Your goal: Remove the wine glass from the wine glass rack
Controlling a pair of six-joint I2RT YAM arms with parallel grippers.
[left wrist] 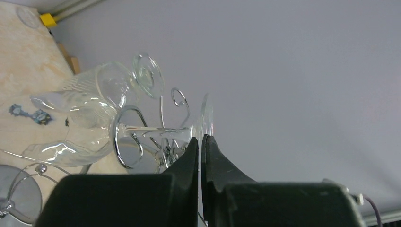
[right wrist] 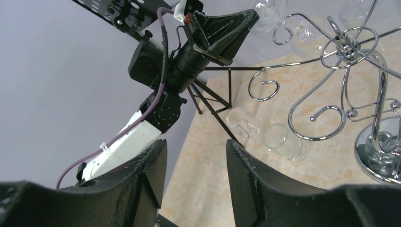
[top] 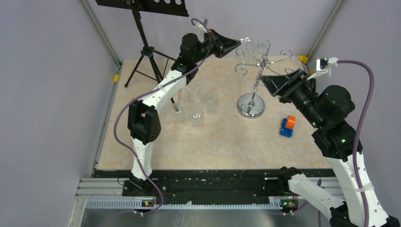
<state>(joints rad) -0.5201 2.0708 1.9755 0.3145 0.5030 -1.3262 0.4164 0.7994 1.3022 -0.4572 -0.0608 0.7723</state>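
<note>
The chrome wine glass rack (top: 251,105) stands on its disc base right of centre, with its scroll arms (top: 261,59) on top. A clear wine glass (top: 258,47) hangs among the arms. In the left wrist view its bowl (left wrist: 78,130) and stem lie across a scroll, and its thin foot (left wrist: 206,116) runs edge-on into my left gripper (left wrist: 202,138). That gripper (top: 238,45) is shut on the foot at the rack's upper left. A second glass (left wrist: 111,80) hangs behind. My right gripper (top: 265,81) is open and empty beside the pole, its fingers (right wrist: 239,156) partway apart.
Four clear glasses (top: 196,115) stand on the table left of the rack. A black tripod music stand (top: 146,49) stands at the back left. A blue and orange object (top: 287,126) lies right of the rack base. Walls close in the back and both sides.
</note>
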